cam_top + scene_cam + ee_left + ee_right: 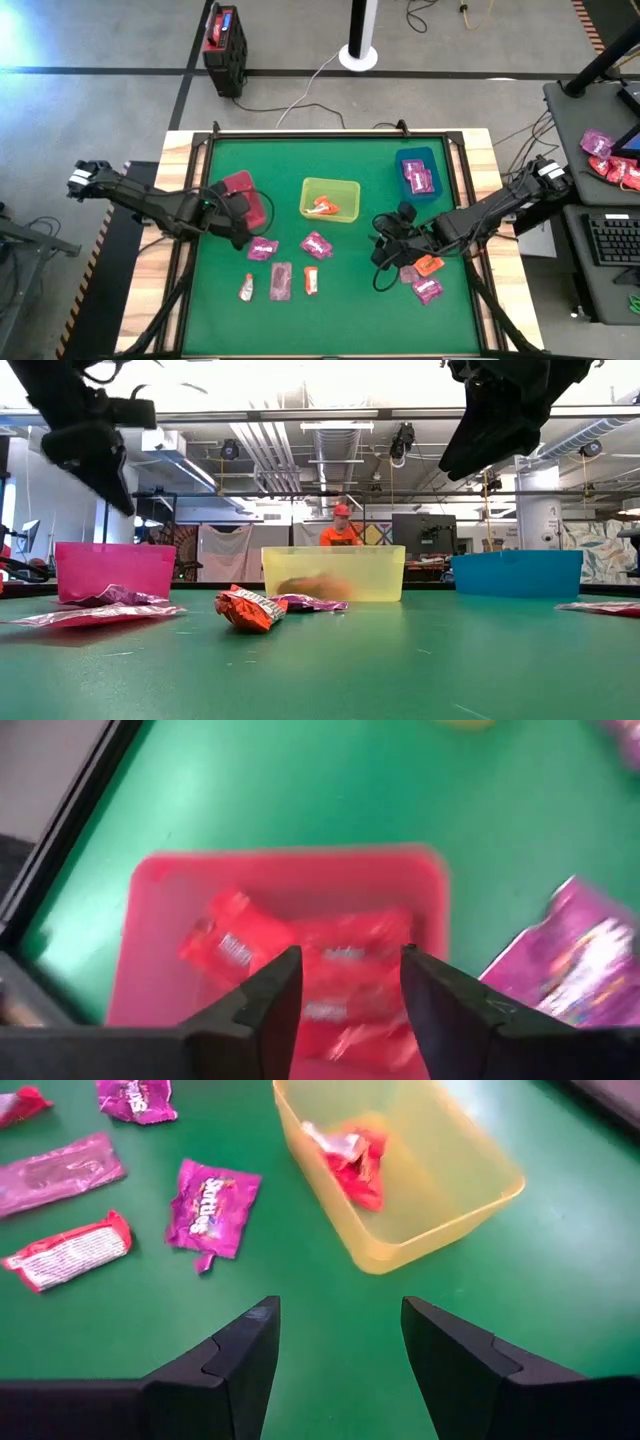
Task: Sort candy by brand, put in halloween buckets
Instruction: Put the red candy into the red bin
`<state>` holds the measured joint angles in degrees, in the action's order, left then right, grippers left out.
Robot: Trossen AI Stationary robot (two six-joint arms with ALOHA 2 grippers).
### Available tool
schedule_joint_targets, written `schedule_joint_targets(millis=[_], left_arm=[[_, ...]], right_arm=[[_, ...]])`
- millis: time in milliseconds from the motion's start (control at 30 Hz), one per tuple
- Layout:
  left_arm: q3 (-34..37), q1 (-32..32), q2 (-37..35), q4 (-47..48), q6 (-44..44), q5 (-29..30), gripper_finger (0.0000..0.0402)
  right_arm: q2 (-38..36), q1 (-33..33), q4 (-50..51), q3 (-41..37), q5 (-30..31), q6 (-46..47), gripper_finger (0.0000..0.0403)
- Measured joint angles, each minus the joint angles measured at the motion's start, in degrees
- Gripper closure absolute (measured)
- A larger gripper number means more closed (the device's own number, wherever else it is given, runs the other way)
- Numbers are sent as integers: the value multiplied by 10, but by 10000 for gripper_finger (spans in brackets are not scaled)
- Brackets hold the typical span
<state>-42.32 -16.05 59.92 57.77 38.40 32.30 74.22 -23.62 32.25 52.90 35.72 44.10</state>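
My left gripper [350, 982] [238, 218] hangs open just above the red bucket [160, 940] [240, 185], at the table's left. Several red candy packets [232, 945] lie flat on its floor below the fingers. My right gripper [340, 1330] [385, 238] stands open over bare mat, near the yellow-green bucket [440, 1200] [330, 186], which holds an orange-red packet [352, 1160]. The blue bucket [418, 158] at the far right holds magenta packets. Loose candy lies flat on the mat: magenta packets [263, 248] [316, 245], a dull pink one [281, 281], and orange-and-white ones [246, 288] [311, 279].
More packets [428, 265] [428, 290] lie below my right arm near the table's right edge. A raised frame [300, 134] borders the green mat. A black box [224, 50] and a white disc with a pole [358, 55] stand on the floor beyond the table.
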Motion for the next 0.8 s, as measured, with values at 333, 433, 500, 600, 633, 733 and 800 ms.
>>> schedule_joint_targets(millis=[333,433,500,600,633,733,800], left_arm=[[-10,-50,0,-281,-146,1,242],[-10,-67,0,-342,-191,2,242],[-10,-73,0,-364,-207,2,242],[-10,-76,0,-380,-212,2,242],[-10,-76,0,-382,-213,2,242],[-10,-75,0,-382,-214,2,242],[-8,-75,0,-382,-214,3,242]], right_arm=[[0,-1,11,0,-213,160,200],[8,-2,64,0,-276,245,200],[22,-4,123,0,-292,293,200],[50,-4,186,0,-303,338,200],[60,-4,196,0,-307,348,200],[84,-4,195,0,-312,356,200],[103,-4,197,0,-313,361,200]])
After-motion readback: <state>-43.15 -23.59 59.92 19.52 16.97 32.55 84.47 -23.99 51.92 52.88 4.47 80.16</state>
